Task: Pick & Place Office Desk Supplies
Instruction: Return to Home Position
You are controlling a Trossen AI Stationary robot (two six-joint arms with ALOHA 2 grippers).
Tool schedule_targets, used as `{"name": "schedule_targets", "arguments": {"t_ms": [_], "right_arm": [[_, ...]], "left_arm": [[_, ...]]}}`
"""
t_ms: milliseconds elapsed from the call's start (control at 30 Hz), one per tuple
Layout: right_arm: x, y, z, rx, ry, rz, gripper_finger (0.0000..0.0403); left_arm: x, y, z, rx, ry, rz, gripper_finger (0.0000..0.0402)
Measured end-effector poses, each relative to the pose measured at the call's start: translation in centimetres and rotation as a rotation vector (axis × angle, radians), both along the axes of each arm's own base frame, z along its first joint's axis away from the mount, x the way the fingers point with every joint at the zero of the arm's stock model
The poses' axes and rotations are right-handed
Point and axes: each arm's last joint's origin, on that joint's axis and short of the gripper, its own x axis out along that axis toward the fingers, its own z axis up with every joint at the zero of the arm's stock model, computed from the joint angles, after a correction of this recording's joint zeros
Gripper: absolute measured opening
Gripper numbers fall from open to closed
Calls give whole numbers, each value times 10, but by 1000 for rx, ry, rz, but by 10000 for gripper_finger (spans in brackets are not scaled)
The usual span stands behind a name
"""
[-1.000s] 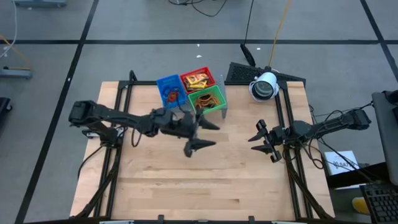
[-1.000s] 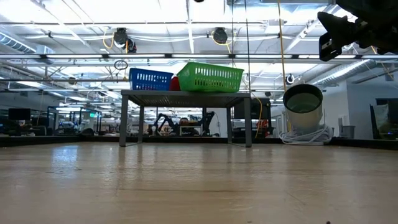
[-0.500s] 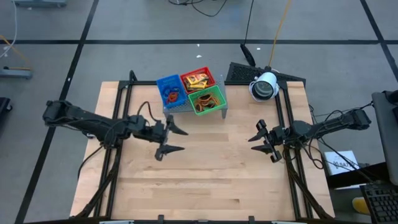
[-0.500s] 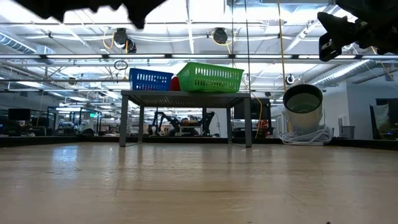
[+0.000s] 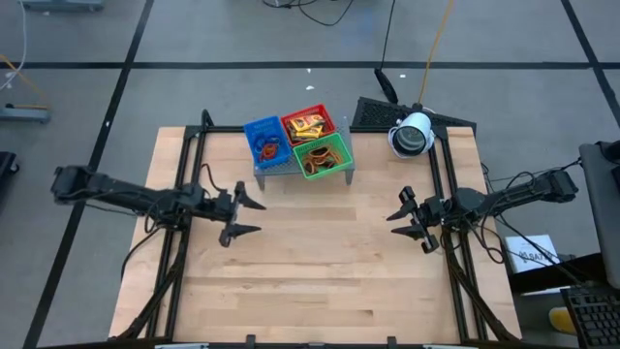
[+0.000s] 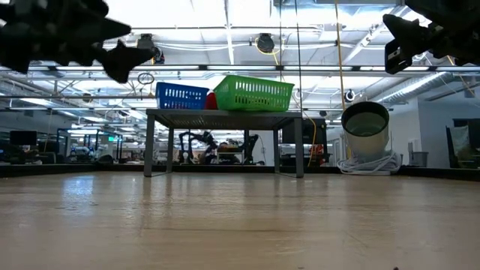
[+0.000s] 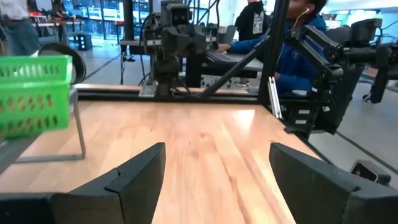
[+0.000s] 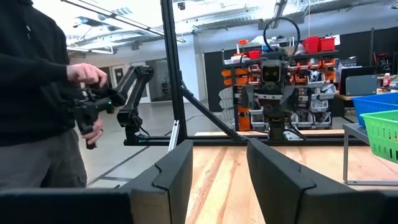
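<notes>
Supplies are parked in the trays up on the rack (image 6: 225,114), well away from both grippers.
Yellow packets (image 5: 308,123) lie in the red tray (image 5: 312,110) and rubber bands (image 5: 316,165) in the green tray (image 5: 345,153). The left gripper (image 5: 254,217) and right gripper (image 5: 399,215) hang over the table (image 5: 320,276), fingers spread.

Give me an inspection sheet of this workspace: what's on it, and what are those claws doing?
Surface: wooden table, mostly bare.
Job's things: yellow packets in the red tray; rubber-band loops in the green tray and blue tray; all three on the grey rack at the far edge.
Clutter: white cylindrical device at the far right corner.
Grippers: left gripper open, empty, over the table's left part; right gripper open, empty, near its right edge.
Cables: black cable and yellow cable on the floor beyond.
Surroundings: a person holding a dark device; keyboard.
</notes>
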Motion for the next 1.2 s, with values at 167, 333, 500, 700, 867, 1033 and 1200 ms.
{"name": "schedule_targets", "arguments": {"t_ms": [167, 333, 500, 700, 867, 1033, 1200], "right_arm": [[0, 0, 0, 0, 0, 0, 141], [0, 0, 0, 0, 1, 0, 141], [0, 0, 0, 0, 0, 0, 141], [0, 0, 0, 0, 1, 0, 141], [0, 0, 0, 0, 0, 0, 141], [0, 0, 0, 0, 0, 0, 141], [0, 0, 0, 0, 0, 0, 141]], "left_arm": [[-14, 4, -16, 9, 1, 0, 294], [-24, 8, -28, 12, 4, 21, 294], [-29, 11, -32, 37, 20, 41, 294], [-35, 12, -28, 80, -9, 21, 294], [-42, 12, -27, 89, -8, 18, 294], [-50, 12, -28, 87, 0, 17, 294], [-56, 12, -27, 85, -16, 18, 294]]}}
